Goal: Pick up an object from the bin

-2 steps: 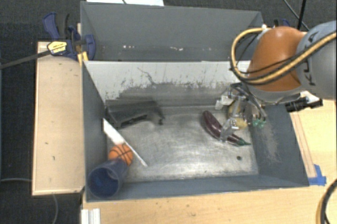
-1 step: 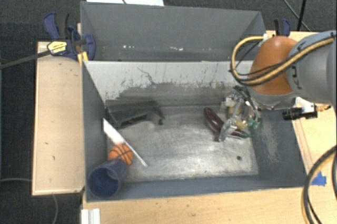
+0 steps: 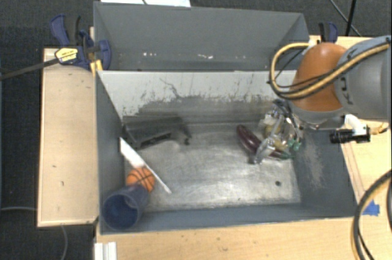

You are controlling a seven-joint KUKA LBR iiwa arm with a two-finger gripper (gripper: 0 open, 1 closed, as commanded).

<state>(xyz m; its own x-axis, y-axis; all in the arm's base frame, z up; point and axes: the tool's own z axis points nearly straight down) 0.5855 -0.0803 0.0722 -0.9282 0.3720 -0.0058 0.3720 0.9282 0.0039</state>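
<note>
Tool (image 3: 267,151) position: low over the right half of the bin (image 3: 208,176), close to its floor. I cannot tell whether the tool is spread or pressed together, and I see nothing held in it.

Nearest thing: a dark maroon stick-shaped object (image 3: 249,137), just beside the tool on its left as the camera sees it. Its long axis runs diagonally, from the back left down toward the tool. I judge that a grasp must close across that axis.

The orange ball (image 3: 140,178) and blue cup (image 3: 121,210) lie close together, in the near left corner.
</note>
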